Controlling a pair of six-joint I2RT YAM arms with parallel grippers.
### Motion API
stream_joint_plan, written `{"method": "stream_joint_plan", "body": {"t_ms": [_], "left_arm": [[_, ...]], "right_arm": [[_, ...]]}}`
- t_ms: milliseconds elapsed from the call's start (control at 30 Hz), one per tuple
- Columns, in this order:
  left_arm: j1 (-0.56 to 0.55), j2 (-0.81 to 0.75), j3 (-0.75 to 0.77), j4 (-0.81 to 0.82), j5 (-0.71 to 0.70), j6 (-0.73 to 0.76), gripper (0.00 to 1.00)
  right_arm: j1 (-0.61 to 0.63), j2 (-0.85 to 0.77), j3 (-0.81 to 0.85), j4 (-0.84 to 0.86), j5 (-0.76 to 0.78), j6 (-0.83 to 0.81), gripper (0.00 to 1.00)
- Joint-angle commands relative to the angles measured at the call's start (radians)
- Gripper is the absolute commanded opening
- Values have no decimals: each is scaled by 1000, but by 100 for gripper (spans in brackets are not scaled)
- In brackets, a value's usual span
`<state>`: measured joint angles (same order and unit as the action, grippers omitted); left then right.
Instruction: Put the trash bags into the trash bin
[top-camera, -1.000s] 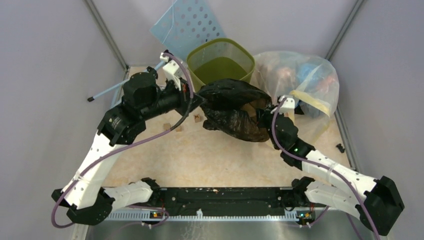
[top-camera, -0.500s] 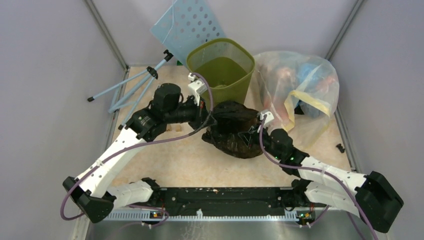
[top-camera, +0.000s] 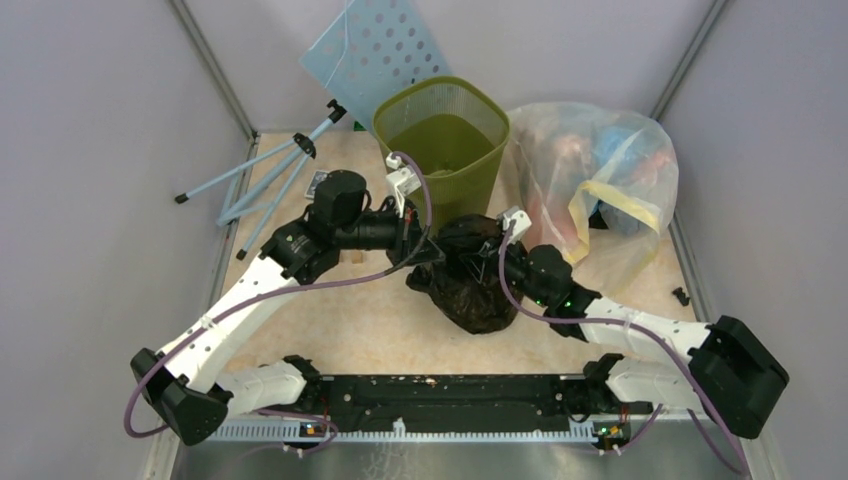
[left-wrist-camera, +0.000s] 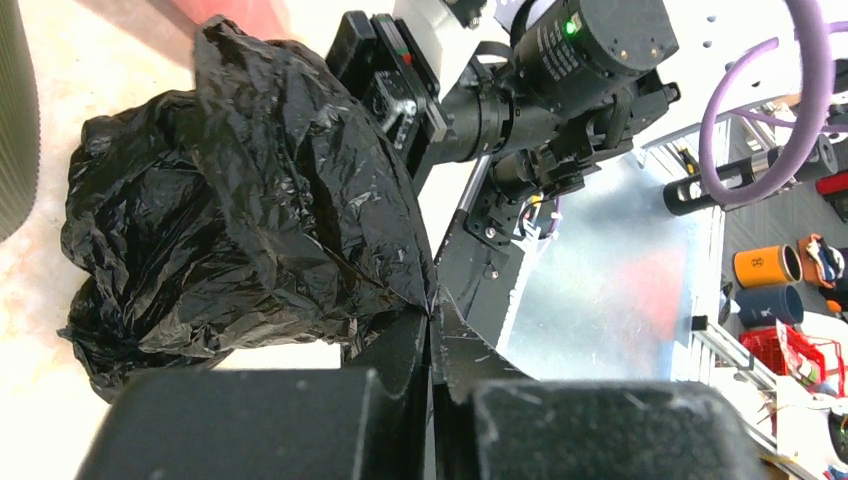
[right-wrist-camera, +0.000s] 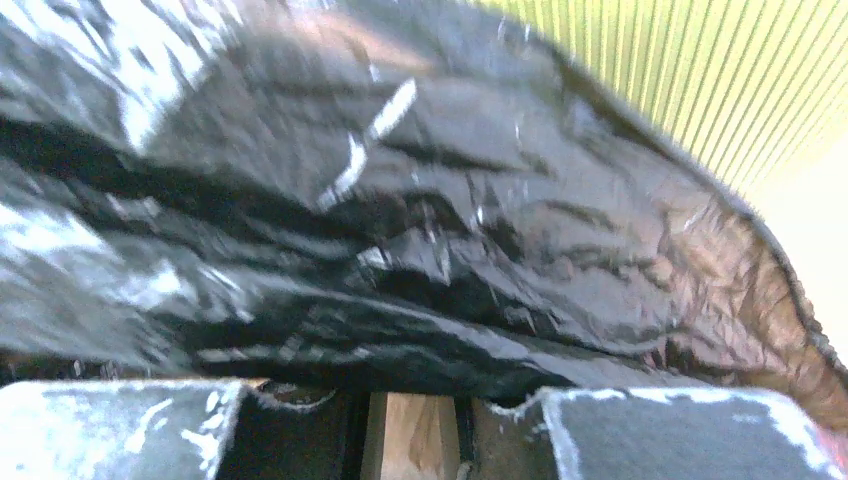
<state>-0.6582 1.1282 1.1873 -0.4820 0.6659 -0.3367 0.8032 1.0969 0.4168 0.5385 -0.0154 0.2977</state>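
The black trash bag (top-camera: 470, 280) hangs crumpled from my left gripper just in front of the olive-green trash bin (top-camera: 445, 135), which stands upright and open. My left gripper (top-camera: 425, 250) is shut, pinching an edge of the bag at its left side; the left wrist view shows the jaws (left-wrist-camera: 432, 310) closed on the black plastic (left-wrist-camera: 250, 220). My right gripper (top-camera: 490, 262) presses into the bag's right side. In the right wrist view its jaws (right-wrist-camera: 412, 385) stand narrowly apart with the bag (right-wrist-camera: 400, 200) bunched over the tips and the bin's ribbed wall (right-wrist-camera: 700, 70) behind.
A clear bag of colourful rubbish with yellow ties (top-camera: 600, 170) sits right of the bin. A pale blue perforated board (top-camera: 385, 45) leans behind it. A pale blue tripod (top-camera: 270, 175) lies at the left. A small black object (top-camera: 680, 295) lies near the right wall.
Both grippers came down, nearer and closer together. The bag, held stretched at bin-rim height a second ago, now hangs bunched from the left gripper.
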Motion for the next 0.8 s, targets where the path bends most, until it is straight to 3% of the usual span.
{"method": "stream_joint_plan", "body": {"t_ms": [0,67,167,233,300,433,567,767], "left_arm": [[3,-16,-24,60,64,-5,5],[2,-21,-38,87,131,0,13],[2,-37,-36,80,174,36,45],[2,-51,-19,45,106,77,67],[3,-64,0,15,1,124,82],[1,-49,53,-10,-206,191,91],[-20,28,120,-38,-259,253,99],[-83,136,260,-93,-317,356,99]], "right_arm": [[11,59,99,87,52,-1,23],[10,98,118,86,35,12,21],[11,149,104,126,-39,48,20],[12,172,68,191,-96,89,19],[21,194,34,257,-137,118,19],[59,212,9,280,-145,119,19],[65,204,-2,289,-144,130,19],[65,168,75,207,-123,103,18]]}}
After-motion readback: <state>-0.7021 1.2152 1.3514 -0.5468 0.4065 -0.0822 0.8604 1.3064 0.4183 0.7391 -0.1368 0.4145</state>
